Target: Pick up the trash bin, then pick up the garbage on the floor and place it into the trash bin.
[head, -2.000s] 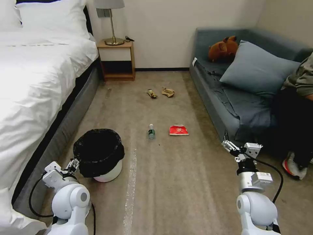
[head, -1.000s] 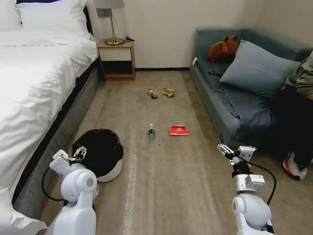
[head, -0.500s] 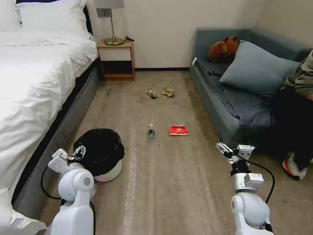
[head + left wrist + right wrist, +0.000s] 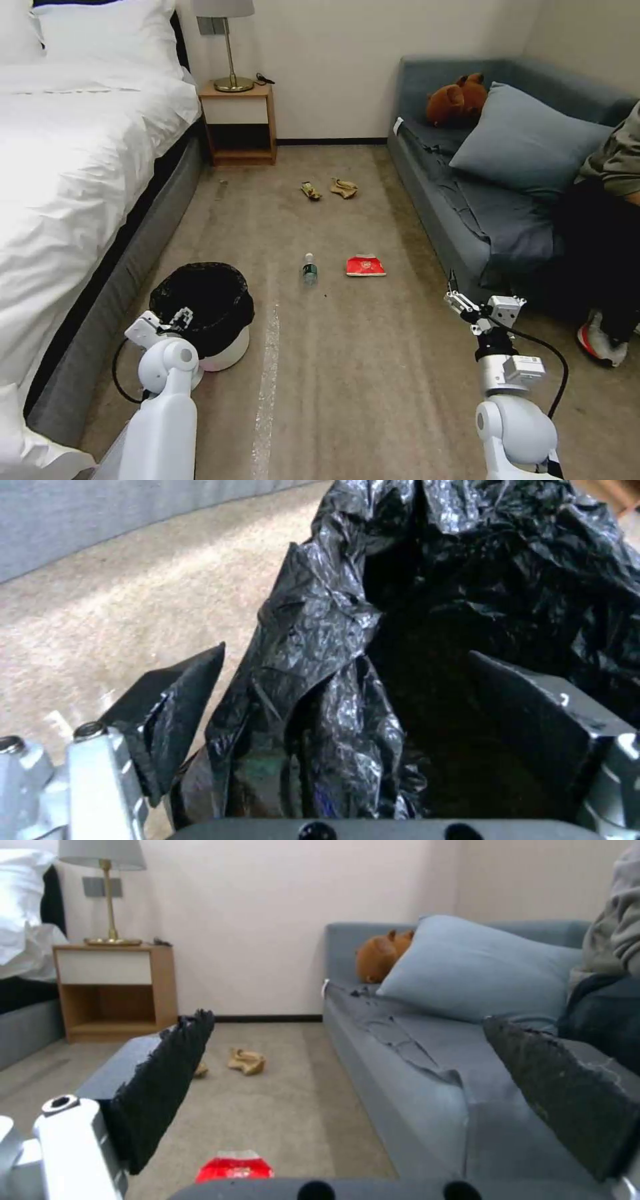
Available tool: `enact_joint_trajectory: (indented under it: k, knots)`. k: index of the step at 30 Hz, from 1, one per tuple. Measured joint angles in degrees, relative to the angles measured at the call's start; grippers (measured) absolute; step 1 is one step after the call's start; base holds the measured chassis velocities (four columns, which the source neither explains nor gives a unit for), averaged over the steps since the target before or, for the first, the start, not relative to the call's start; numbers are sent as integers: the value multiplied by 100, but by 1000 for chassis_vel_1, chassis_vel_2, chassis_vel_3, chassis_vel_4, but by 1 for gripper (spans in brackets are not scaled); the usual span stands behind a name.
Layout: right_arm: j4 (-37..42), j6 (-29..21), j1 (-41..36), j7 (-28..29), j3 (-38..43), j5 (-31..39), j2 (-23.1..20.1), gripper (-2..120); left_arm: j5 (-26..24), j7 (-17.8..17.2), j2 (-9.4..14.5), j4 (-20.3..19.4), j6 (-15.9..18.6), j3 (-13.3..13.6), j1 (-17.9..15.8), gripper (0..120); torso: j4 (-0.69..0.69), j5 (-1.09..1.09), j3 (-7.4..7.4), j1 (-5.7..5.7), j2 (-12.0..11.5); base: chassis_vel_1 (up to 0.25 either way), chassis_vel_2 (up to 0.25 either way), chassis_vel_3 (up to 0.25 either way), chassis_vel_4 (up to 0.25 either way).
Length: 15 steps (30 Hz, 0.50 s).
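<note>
Head view places the trash bin [image 4: 212, 313] on the carpet [image 4: 347, 373] just beside the bed [image 4: 73, 173], upright, its black bag [image 4: 200, 297] folded over the rim and the white base showing beneath. The left gripper [image 4: 181, 316] sits at the near rim of the bin, on the side away from the bottle. From the left wrist view, its fingers [image 4: 175, 715] stand spread apart, one outside the bin over the carpet and the other inside the dark hollow, with a fold of the crinkled bag [image 4: 320, 670] between them; they straddle the rim without pinching it.

Out from the bin, away from the bed, the clear bottle [image 4: 309, 269] with a green label lies on the carpet, and the red-white packet [image 4: 365, 267] lies just beyond it. Farther from the bin, toward the nightstand [image 4: 240, 123], the yellow-brown wrapper [image 4: 311, 191] and the crumpled tan paper [image 4: 344, 188] lie near each other.

The right gripper [image 4: 460, 305] hangs above the carpet well apart from the bin, close to the front of the grey sofa [image 4: 467, 200]. In the right wrist view its pads [image 4: 167, 1085] are wide apart with nothing between them, and the packet [image 4: 235, 1166] and tan paper [image 4: 245, 1061] show on the floor beyond.
</note>
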Motion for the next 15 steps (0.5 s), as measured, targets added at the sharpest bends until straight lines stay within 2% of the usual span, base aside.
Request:
enact_joint_trajectory:
  k: [3, 4, 6, 7, 8, 10, 11, 14, 15]
  knots:
    - [-11, 9, -5, 0, -9, -20, 12, 100, 55, 59, 5, 39, -49, 29, 7, 86, 0, -1, 0, 0, 0, 0, 0, 0, 0]
    - [-17, 16, -4, 1, -9, -27, 15, 100, 57, 62, 1, 23, -50, 49, 35, 77, 0, -2, -1, 0, 0, 0, 0, 0, 0]
    - [-21, 19, -3, 3, -9, -27, 15, 100, 58, 63, -9, 8, -51, 60, 53, 74, 0, -3, 0, 0, 0, 0, 0, 0, 0]
    - [-27, 20, 7, 6, -12, -27, 15, 100, 59, 59, -30, -25, -52, 76, 83, 67, 0, -4, 0, 0, 0, 0, 0, 0, 0]
    - [-27, 20, 7, 6, -12, -27, 15, 100, 59, 59, -30, -25, -52, 76, 83, 67, 0, -4, 0, 0, 0, 0, 0, 0, 0]
    - [-43, 21, 26, 8, -34, -27, 15, 100, 60, 36, -57, -82, -49, 100, 122, 56, -1, -6, 0, 0, 0, 0, 0, 0, 0]
    - [-43, 21, 26, 8, -34, -27, 15, 100, 60, 36, -57, -82, -49, 100, 122, 56, -1, -6, 0, 0, 0, 0, 0, 0, 0]
    - [-69, 22, 44, 12, -69, -31, 25, 100, 58, -19, -68, -155, -2, 104, 150, 40, -3, -9, 1, 0, -1, 0, 0, 0, 0]
    - [-69, 22, 44, 12, -69, -31, 25, 100, 58, -19, -68, -155, -2, 104, 150, 40, -3, -9, 1, 0, -1, 0, 0, 0, 0]
